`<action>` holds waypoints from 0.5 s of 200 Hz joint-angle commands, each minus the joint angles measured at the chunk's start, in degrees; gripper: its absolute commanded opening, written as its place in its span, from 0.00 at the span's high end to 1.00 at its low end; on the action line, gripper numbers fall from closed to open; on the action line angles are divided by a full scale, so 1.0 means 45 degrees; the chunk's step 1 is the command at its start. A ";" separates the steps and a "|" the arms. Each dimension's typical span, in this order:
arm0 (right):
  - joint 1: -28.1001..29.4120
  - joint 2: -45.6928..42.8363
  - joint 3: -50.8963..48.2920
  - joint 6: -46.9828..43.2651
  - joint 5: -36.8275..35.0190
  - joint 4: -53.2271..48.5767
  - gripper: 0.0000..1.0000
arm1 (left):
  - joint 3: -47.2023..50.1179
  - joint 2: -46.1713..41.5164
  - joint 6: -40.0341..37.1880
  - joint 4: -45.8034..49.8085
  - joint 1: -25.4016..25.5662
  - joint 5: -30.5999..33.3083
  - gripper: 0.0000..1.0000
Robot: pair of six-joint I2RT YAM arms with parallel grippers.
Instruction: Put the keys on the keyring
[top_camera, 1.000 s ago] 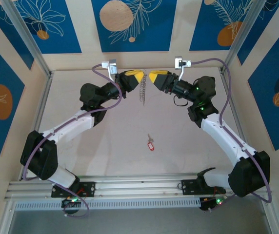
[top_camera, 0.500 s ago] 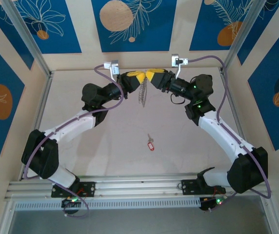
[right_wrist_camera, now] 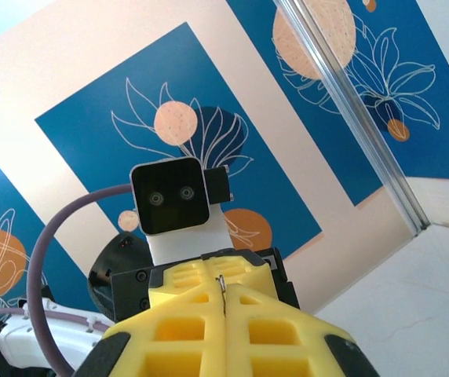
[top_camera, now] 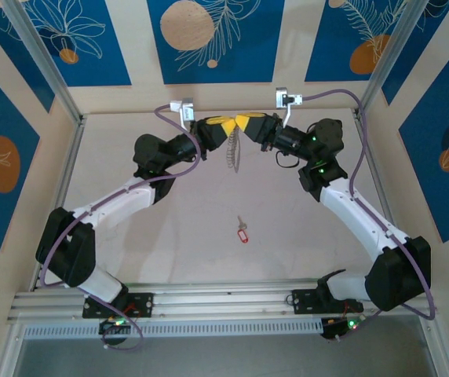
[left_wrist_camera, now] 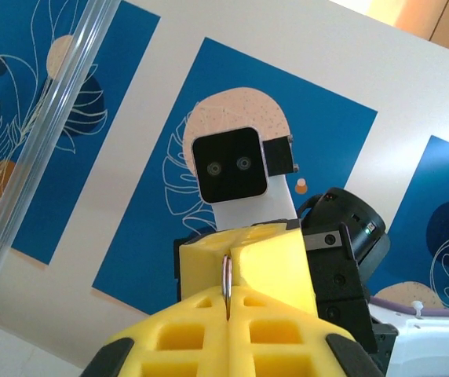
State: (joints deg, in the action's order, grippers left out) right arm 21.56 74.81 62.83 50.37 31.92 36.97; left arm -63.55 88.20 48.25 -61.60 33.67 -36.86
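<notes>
Left gripper [top_camera: 224, 126], yellow pads pressed together, pinches the thin grey wire keyring [top_camera: 231, 151]. The loop hangs with its long axis up-and-down and a toothed fringe along 1 edge. Right gripper [top_camera: 242, 124] is clamped on the same loop. The keys [top_camera: 243, 231] lie mid-table [top_camera: 169, 236], silver blade pointing away, red rectangular tag nearer.
</notes>
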 commanded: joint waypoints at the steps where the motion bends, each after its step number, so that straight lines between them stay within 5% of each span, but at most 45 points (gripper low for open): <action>1: -0.0489 -0.0287 0.0654 -0.0808 0.0896 -0.1379 1.00 | -0.0575 -0.0421 -0.0777 0.0558 0.0054 -0.0490 0.88; 37: -0.1263 -0.0081 0.2178 -0.2581 0.2541 -0.4526 1.00 | -0.0719 -0.1050 -0.1776 0.2582 -0.0302 -0.1197 0.58; 100: -0.1636 0.0662 0.4256 -0.5666 0.4195 -0.9070 1.00 | -0.1852 -0.1054 -0.2986 0.5690 -0.1133 -0.3450 0.43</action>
State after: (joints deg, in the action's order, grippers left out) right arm 14.74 75.99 78.96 32.21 45.91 6.68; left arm -68.49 84.07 38.52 -42.54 29.91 -46.00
